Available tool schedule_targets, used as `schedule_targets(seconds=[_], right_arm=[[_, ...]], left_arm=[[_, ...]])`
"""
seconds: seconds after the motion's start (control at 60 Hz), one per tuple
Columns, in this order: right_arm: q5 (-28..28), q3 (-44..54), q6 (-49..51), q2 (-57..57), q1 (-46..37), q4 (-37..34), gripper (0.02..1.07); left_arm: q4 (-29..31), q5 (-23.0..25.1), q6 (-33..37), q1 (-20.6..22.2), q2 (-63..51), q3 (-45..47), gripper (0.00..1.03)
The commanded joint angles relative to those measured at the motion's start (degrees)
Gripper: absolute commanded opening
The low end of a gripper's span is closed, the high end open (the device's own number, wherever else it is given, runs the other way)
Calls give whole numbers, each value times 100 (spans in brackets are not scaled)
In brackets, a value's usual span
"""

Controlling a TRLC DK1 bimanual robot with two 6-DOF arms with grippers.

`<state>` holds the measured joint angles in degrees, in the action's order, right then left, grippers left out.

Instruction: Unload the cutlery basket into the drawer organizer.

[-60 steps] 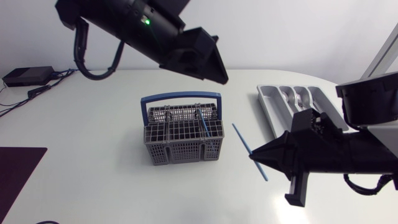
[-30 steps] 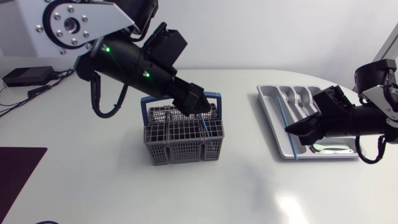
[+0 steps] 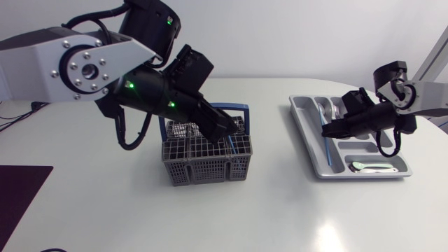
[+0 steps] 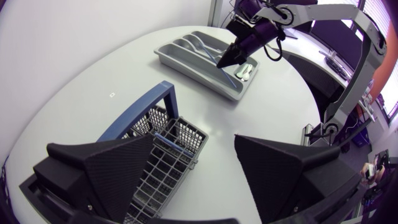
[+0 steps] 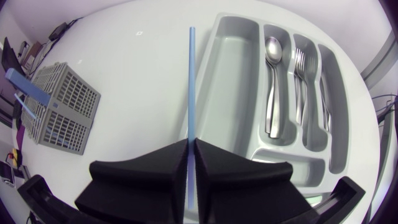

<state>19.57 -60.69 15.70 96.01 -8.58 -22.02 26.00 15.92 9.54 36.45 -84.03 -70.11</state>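
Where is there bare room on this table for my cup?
Bare table between basket and tray, and the broad strip nearer the head camera than both. Crowded: the left gripper hangs over the basket, the right gripper holds a straw over the tray.

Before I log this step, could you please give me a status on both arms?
Right tool shut on blue stick, at the organizer's long side. Left tool open above the basket; second blue stick inside. Nothing in the way.
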Motion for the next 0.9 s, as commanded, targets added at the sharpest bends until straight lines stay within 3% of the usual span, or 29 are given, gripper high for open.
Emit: schedule_targets(seconds=[0.0,0.367,0.433,0.567,0.583,0.7,0.883], right_arm=[[-103,-303,-375,410,120,40,8],[-832,-1103,-604,1518,383,-118,10],[-832,-1112,-604,1544,383,-118,26],[-832,-1007,-568,1447,339,-153,89],[-832,-980,-560,1412,339,-153,93],[-815,-778,-498,1192,295,-136,100],[-727,-427,-463,753,216,-153,101]], left_arm=[[-183,-45,109,38,53,225,91],[-517,-98,180,99,9,392,91],[-631,-98,171,108,-26,428,91],[-675,-107,118,187,-193,401,91],[-675,-133,101,196,-210,392,91],[-640,-511,-145,302,-421,252,91],[160,-959,-646,416,-738,-319,90]])
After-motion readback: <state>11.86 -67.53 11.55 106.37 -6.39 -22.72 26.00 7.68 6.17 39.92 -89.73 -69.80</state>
